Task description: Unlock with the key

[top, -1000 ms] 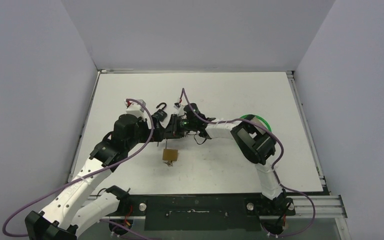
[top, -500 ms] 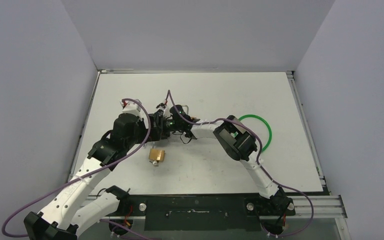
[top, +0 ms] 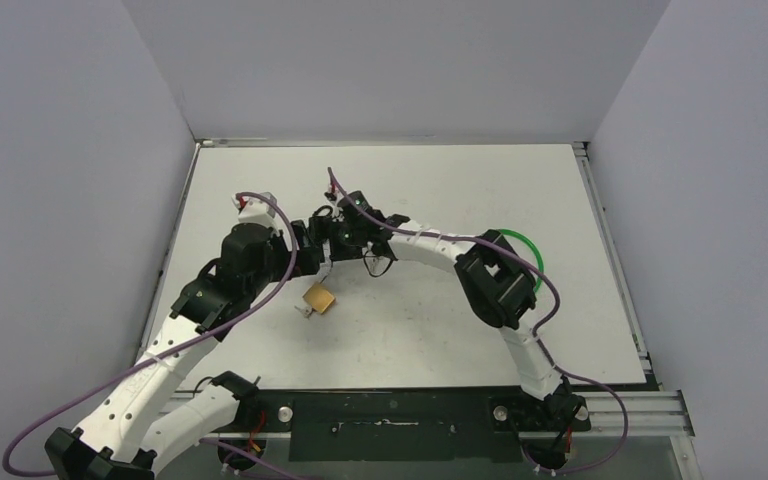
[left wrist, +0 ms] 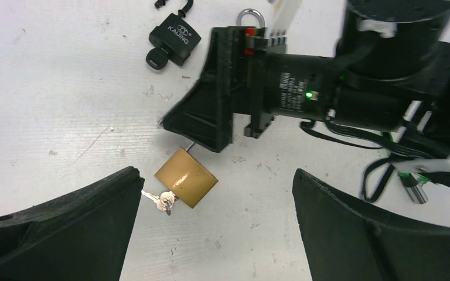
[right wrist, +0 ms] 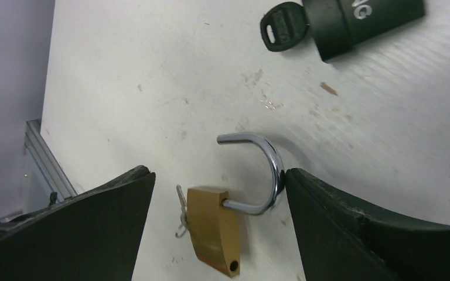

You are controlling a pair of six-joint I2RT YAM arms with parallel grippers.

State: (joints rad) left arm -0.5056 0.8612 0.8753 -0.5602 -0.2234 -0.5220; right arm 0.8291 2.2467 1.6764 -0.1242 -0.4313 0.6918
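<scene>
1. The left gripper [left wrist: 214, 174] is open wide and holds nothing. It hangs over the white table [top: 460, 190].
2. Under it, flat on the table, lies the small gold-coloured metal padlock [left wrist: 186, 185]. Its silver loop [right wrist: 276, 167] is open: one end sits in the lock and the other end is free. A small silver key [left wrist: 164, 200] sticks in the bottom of the lock.
3. Farther back lies a black square padlock [left wrist: 176, 36] with a black-headed key [left wrist: 153, 58] in it.
4. The right gripper [right wrist: 218, 173] is open wide too and holds nothing. The silver loop lies between its fingers, right beside one of them. I cannot tell if they touch.
5. A thin green ring [top: 520, 237] lies on the table to the right, partly hidden by the right arm.
</scene>
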